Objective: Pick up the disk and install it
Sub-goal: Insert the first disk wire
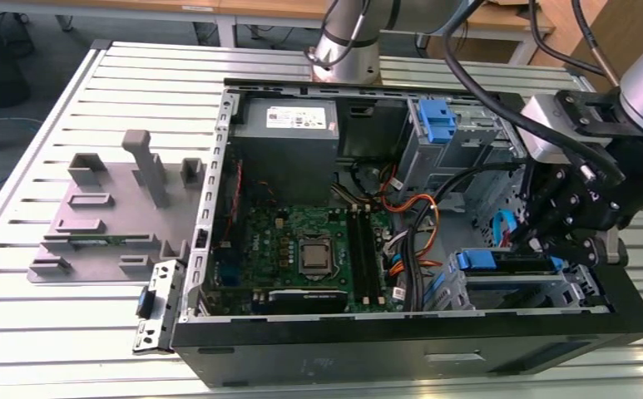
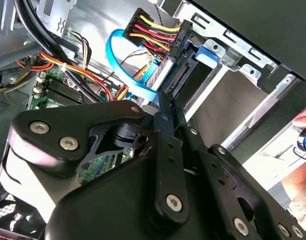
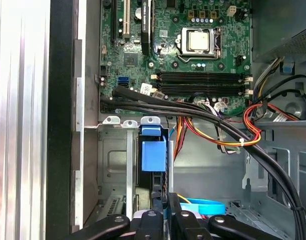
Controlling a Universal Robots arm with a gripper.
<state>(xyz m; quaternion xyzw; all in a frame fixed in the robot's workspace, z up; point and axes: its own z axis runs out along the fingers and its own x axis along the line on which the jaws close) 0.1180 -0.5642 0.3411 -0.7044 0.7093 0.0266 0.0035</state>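
Hanging inside the open case (image 1: 410,341), exterior view: gripper (image 1: 546,243) sits low over the drive cage at the view's right, just above the disk (image 1: 506,262), which stands on edge in its bay with its blue rail toward the motherboard (image 1: 299,249). Second wrist view: fingers (image 2: 166,117) pressed together, tips at the disk's (image 2: 190,75) connector end, beside the blue cable (image 2: 124,70). First wrist view: disk (image 3: 153,155) seated in the cage, blue tab up, gripper (image 3: 162,200) closed at its rear edge; whether it pinches anything is unclear.
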